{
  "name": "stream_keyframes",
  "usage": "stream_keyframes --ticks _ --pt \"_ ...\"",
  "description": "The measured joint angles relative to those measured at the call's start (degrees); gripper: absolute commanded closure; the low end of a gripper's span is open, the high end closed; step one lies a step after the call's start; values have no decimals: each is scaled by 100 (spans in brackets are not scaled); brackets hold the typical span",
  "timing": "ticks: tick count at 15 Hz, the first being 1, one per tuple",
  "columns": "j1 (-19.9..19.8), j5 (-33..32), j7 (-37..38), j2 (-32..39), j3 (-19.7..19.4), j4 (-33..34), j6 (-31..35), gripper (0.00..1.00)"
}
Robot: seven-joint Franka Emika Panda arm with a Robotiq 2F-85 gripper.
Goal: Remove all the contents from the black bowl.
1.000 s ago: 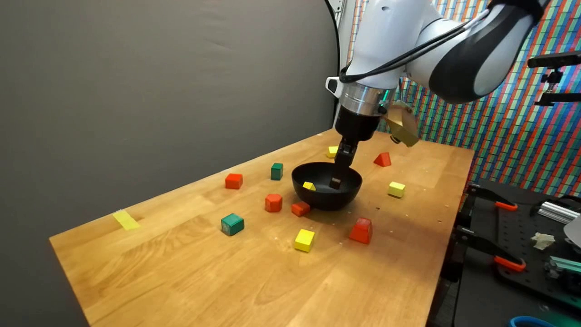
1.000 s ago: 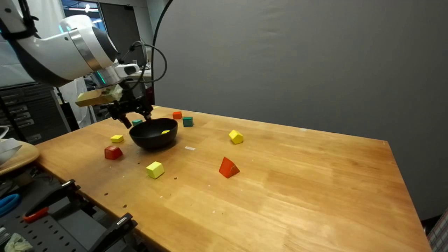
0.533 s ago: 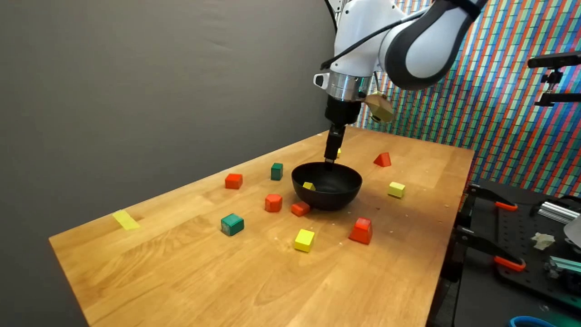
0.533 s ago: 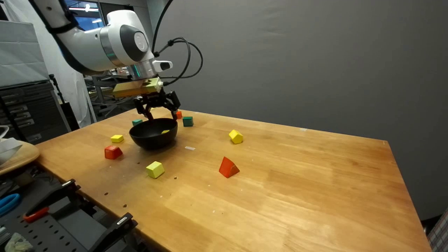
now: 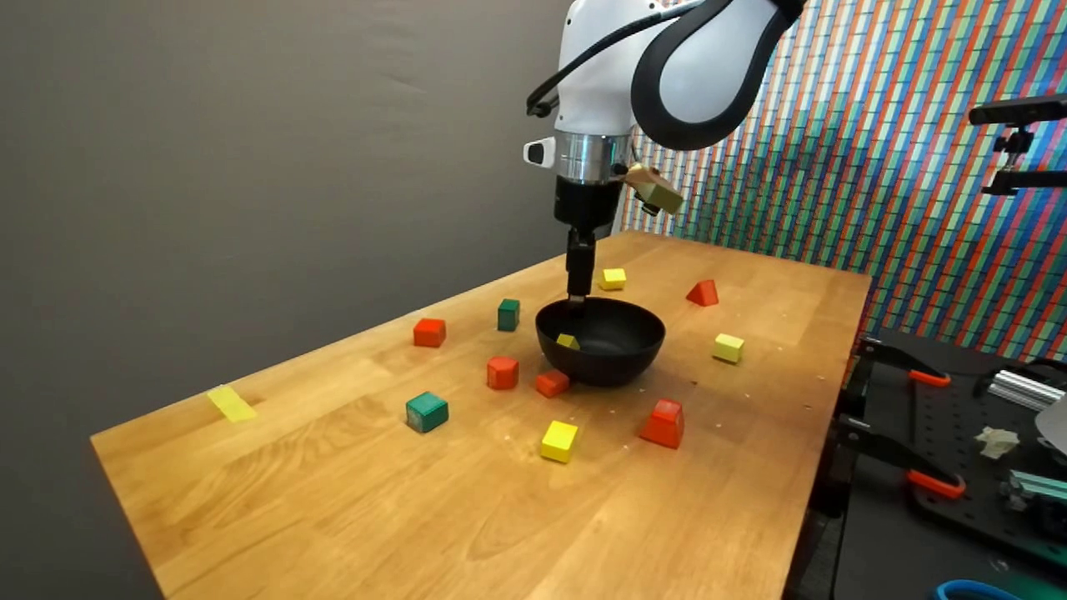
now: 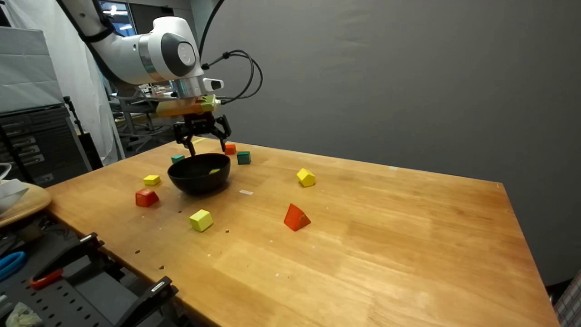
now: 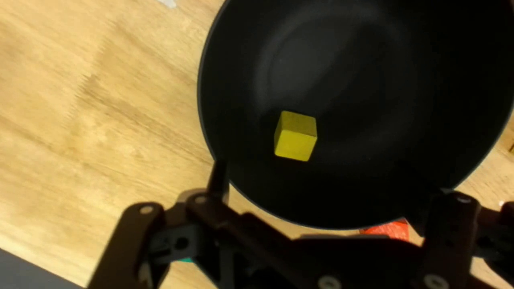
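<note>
The hand (image 6: 208, 151) hangs at the edge of the bowl (image 5: 607, 367), pointing down, its fingers spread wide apart and holding nothing; whether a fingertip touches the rim, I cannot tell. The bowl stands upright on the bench (image 6: 386, 250). Inside it, off centre, sits one yellow block (image 7: 296, 136), which shows in both exterior views and in the wrist view, apart from the fingers. The rest of the blocks lie out on the bench around the bowl. In an exterior view a small red block (image 5: 552, 383) is touching the bowl or just beside it, I cannot say which, and a faceted red block (image 5: 503, 372) lies near that one. Toward the grey backdrop (image 5: 292, 167) are a green block (image 5: 508, 315) and a red cube (image 5: 429, 333). Nearer the camera are a tapered red block (image 5: 664, 423), a bright yellow cube (image 5: 558, 441) and a green cube (image 5: 427, 412). A pale yellow cube (image 6: 201, 220), a red prism (image 6: 297, 218) and a far yellow block (image 6: 306, 177) lie well apart from one another in both exterior views. Yellow tape (image 5: 232, 403) lies flat near the bench's edge, and two black clamps (image 5: 896, 357) sit along the opposite edge.
</note>
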Motion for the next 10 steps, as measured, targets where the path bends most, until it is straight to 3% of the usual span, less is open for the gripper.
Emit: stream_keyframes --ticks 5,10 --pt "499 -144 58 63 -297 -52 -74 0" --pt "1037 -940 567 456 -840 -9 172 0"
